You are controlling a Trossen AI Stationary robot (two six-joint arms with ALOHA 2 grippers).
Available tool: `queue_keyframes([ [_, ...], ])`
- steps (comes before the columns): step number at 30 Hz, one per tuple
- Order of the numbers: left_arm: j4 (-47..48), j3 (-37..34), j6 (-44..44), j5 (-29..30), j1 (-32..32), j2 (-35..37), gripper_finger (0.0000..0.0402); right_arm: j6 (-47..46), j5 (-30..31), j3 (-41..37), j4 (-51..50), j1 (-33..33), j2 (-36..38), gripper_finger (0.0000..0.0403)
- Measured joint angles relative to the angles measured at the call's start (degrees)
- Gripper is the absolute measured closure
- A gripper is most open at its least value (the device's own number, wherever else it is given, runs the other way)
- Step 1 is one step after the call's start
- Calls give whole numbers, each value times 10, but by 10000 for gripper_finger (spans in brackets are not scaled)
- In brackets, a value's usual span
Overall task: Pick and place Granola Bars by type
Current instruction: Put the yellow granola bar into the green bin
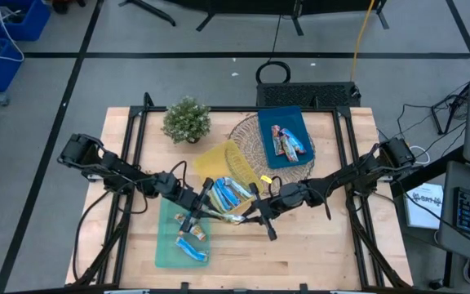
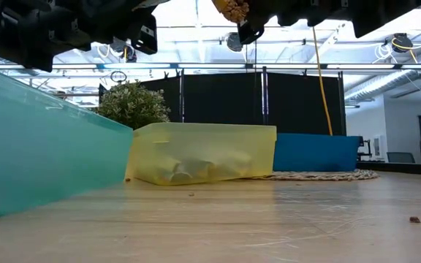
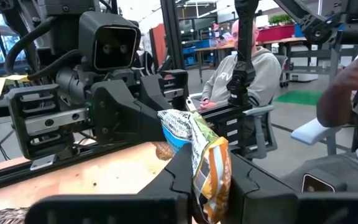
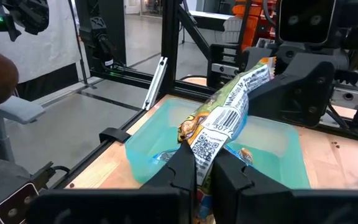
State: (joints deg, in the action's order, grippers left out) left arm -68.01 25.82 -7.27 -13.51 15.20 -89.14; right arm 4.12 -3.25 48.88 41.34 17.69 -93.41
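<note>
High view: left gripper point(image 1: 201, 206) and right gripper point(image 1: 255, 210) meet at the yellow bin's front edge, likely a handover.

Left wrist: fingers pinch gold-brown bar point(image 3: 209, 163).

Right wrist: its fingers pinch the same bar's other end, apparently.

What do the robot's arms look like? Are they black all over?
Mostly, yes. Both arms are dark and chunky, built from jointed black segments with black cables looping beside them. The left gripper and right gripper each end in two flat dark fingers. A boxy black camera sits on each wrist.
</note>
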Motion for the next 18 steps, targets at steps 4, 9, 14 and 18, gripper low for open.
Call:
queue_keyframes([
  [4, 1, 0, 0, -4, 0, 0, 364, 0, 0, 0, 0, 0, 0, 346],
  [9, 1, 0, 0, -4, 0, 0, 366, 0, 0, 0, -4, 0, 0, 277],
  [14, 5, 0, 0, -3, 0, 0, 367, 0, 1, 0, -4, 0, 0, 195],
  [18, 6, 0, 0, -1, 0, 0, 368, 1, 1, 0, -6, 0, 0, 137],
])
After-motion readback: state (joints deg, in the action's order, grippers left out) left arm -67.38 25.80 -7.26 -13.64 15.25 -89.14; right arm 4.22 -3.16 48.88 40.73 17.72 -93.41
